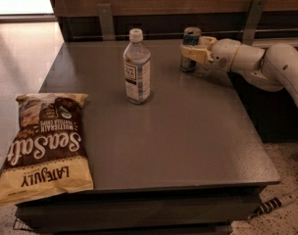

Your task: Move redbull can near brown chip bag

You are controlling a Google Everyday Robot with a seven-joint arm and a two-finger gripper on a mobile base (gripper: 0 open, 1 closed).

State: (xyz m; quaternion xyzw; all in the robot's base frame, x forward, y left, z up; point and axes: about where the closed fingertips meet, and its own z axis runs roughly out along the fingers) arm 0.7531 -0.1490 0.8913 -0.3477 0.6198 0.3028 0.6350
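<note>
The redbull can [190, 39] stands upright at the far right of the grey table [188, 131], its blue-and-silver body partly hidden. My gripper [193, 54] reaches in from the right on a white arm and is shut on the can's middle, with one yellowish finger [195, 55] across its front. The can's base rests on the table. The brown chip bag [45, 146] lies flat at the table's near left corner, far from the can.
A clear water bottle [137, 75] with a white cap stands upright between the can and the bag, left of the gripper. A wooden wall with metal brackets [106, 21] runs behind the table. The table's front edge is near.
</note>
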